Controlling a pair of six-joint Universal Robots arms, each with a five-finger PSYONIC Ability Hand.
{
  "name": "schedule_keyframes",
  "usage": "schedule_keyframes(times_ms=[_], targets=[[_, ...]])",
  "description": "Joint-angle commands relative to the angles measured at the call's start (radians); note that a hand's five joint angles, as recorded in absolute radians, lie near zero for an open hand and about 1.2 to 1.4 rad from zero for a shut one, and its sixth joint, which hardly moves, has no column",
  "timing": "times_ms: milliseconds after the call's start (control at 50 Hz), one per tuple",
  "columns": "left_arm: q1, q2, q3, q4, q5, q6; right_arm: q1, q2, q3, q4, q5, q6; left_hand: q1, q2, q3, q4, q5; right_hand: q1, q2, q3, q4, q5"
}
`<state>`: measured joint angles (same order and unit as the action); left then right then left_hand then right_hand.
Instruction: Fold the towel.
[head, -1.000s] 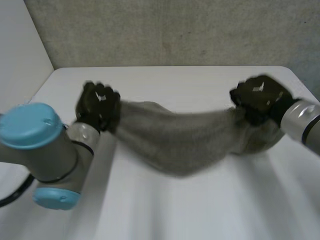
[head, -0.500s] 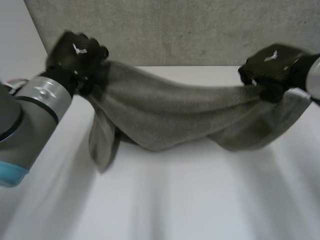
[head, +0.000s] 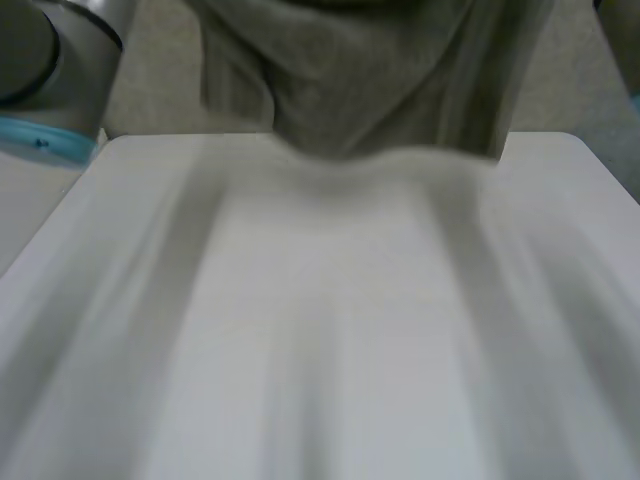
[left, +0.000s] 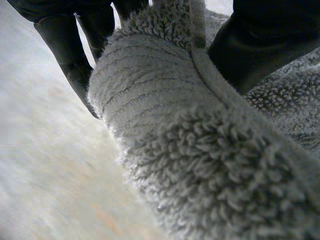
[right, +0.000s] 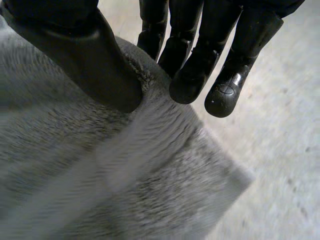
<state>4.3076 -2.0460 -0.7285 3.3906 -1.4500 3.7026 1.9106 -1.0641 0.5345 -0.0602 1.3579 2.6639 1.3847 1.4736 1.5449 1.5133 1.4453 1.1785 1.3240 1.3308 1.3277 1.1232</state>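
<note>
Stage: lift before the fold. My left hand (left: 260, 45) pinches the towel (head: 360, 70) at a hemmed edge, thumb against fingers. My right hand (right: 85, 55) pinches it near a corner in the same way. The towel hangs between them over the far side of the table (head: 320, 330). Next, I judge, I lower the hanging edge flat, then carry the held edge over it.
</note>
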Motion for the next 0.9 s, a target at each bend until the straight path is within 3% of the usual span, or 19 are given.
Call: schedule_keyframes(times_ms=[20, 280, 380, 420, 480, 600, 760, 800, 900], targets=[[0.001, 0.038, -0.144, 0.098, 0.010, -0.027, -0.005, -0.093, 0.251, -0.032, -0.106, 0.047, 0.012, -0.077, -0.149, -0.117, -0.224, 0.218, 0.072, 0.065, 0.069, 0.099], [0.021, -0.043, -0.572, 0.121, 0.017, -0.006, 0.010, -0.042, 0.588, 0.022, -0.112, -0.075, 0.012, -0.077, -0.149, -0.117, -0.224, 0.218, 0.072, 0.065, 0.069, 0.099], [0.021, -0.089, -0.707, 0.136, 0.017, 0.086, 0.010, 0.044, 0.711, 0.056, -0.112, -0.113, 0.012, -0.077, -0.149, -0.117, -0.224, 0.218, 0.072, 0.065, 0.069, 0.099], [0.023, -0.103, -0.782, 0.145, 0.019, 0.181, 0.011, 0.088, 0.774, 0.066, -0.111, -0.139, 0.012, -0.077, -0.149, -0.117, -0.224, 0.218, 0.072, 0.065, 0.069, 0.099], [0.023, -0.108, -0.840, 0.156, 0.025, 0.264, 0.005, 0.088, 0.820, 0.065, -0.112, -0.150, 0.012, -0.077, -0.149, -0.117, -0.224, 0.218, 0.072, 0.065, 0.069, 0.099], [0.044, -0.095, -0.894, 0.162, 0.025, 0.316, -0.001, 0.056, 0.851, 0.066, -0.105, -0.147, 0.012, -0.077, -0.149, -0.117, -0.224, 0.218, 0.072, 0.065, 0.069, 0.099], [0.058, -0.059, -0.924, 0.161, 0.025, 0.313, 0.001, 0.029, 0.891, 0.066, -0.105, -0.140, -0.349, -0.438, -0.509, -0.478, -0.584, 0.218, 0.072, 0.065, 0.069, 0.099], [0.058, -0.056, -0.934, 0.161, 0.025, 0.313, -0.002, 0.027, 0.907, 0.065, -0.106, -0.140, -0.536, -0.625, -0.696, -0.665, -0.771, 0.218, 0.072, 0.065, 0.069, 0.099], [0.060, -0.054, -0.939, 0.162, 0.016, 0.310, -0.005, 0.027, 0.937, 0.059, -0.108, -0.139, -0.634, -0.723, -0.794, -0.762, -0.869, 0.218, 0.072, 0.065, 0.069, 0.099]])
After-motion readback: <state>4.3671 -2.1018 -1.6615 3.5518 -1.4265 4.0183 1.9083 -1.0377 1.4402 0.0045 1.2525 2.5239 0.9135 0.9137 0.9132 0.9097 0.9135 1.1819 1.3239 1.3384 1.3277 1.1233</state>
